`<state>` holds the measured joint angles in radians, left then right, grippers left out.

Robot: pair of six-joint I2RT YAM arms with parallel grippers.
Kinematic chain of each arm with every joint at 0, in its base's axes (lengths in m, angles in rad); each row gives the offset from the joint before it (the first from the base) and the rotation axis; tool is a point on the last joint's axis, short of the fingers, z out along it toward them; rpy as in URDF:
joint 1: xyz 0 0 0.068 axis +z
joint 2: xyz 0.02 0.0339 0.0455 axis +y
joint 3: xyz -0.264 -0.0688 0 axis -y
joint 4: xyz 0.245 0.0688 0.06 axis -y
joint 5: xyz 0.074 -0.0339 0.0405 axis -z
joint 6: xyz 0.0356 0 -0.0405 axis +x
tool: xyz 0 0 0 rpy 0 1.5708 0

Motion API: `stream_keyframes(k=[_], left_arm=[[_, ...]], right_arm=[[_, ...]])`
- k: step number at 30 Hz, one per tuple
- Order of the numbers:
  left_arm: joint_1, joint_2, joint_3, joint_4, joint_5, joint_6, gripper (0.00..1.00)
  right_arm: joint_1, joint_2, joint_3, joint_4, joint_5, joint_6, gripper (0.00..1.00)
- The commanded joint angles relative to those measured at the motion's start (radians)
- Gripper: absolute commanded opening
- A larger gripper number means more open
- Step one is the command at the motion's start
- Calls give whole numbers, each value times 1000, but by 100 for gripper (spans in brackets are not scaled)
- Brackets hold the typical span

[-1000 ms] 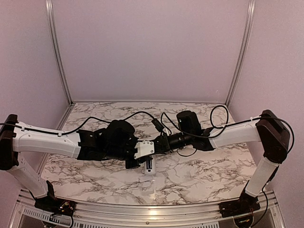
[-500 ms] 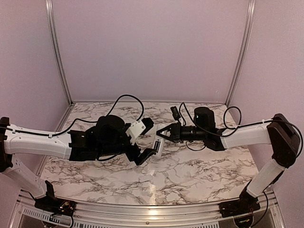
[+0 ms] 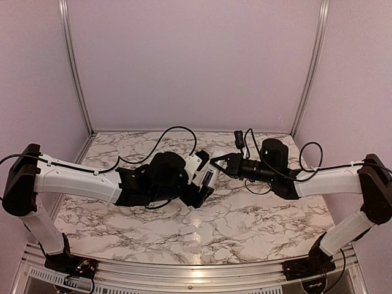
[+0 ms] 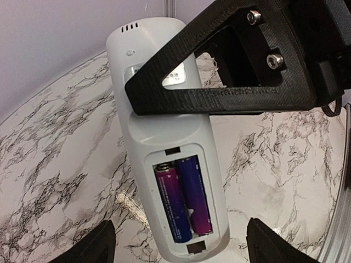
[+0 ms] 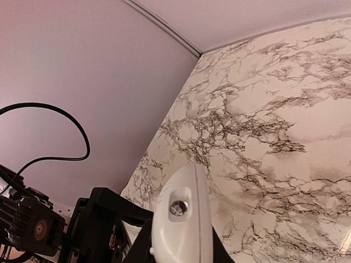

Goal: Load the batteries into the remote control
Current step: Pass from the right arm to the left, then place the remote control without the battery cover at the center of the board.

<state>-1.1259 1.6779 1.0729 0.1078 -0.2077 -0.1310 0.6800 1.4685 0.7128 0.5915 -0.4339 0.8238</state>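
Observation:
The white remote control (image 4: 164, 123) hangs above the table with its back towards the left wrist camera. Its compartment is uncovered and two purple-blue batteries (image 4: 171, 204) lie side by side inside. My right gripper (image 5: 181, 249) is shut on the remote control (image 5: 184, 219), and one of its black fingers (image 4: 219, 93) crosses the remote's upper half. My left gripper (image 4: 184, 249) is open, its fingertips (image 4: 93, 246) standing wide on either side of the remote's lower end without touching it. From above, the remote (image 3: 207, 174) sits between the left gripper (image 3: 199, 184) and the right gripper (image 3: 218, 166).
The marble table (image 3: 245, 226) lies below, walled by pale panels with aluminium posts (image 3: 309, 73) at the back corners. Black cables (image 3: 171, 136) loop over both wrists. A pale scuff mark (image 4: 129, 205) shows on the table beside the remote.
My left gripper has opened and let go of the remote. The right arm has lifted the remote higher and carried it back and to the right, with the left gripper following.

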Motion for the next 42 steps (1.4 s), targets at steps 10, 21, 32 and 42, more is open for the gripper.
stream_keyframes(k=[10, 21, 32, 42], left_arm=[[-3, 98, 112, 13, 1, 0, 66], [14, 96, 119, -37, 65, 103, 32], [74, 106, 174, -309, 335, 362, 26], [81, 356, 488, -673, 476, 607, 30]], right_arm=[[32, -43, -23, 67, 47, 9, 0], [19, -88, -58, 23, 54, -6, 13], [-99, -202, -146, -69, -24, -34, 56], [-310, -392, -278, -244, -63, -138, 59]])
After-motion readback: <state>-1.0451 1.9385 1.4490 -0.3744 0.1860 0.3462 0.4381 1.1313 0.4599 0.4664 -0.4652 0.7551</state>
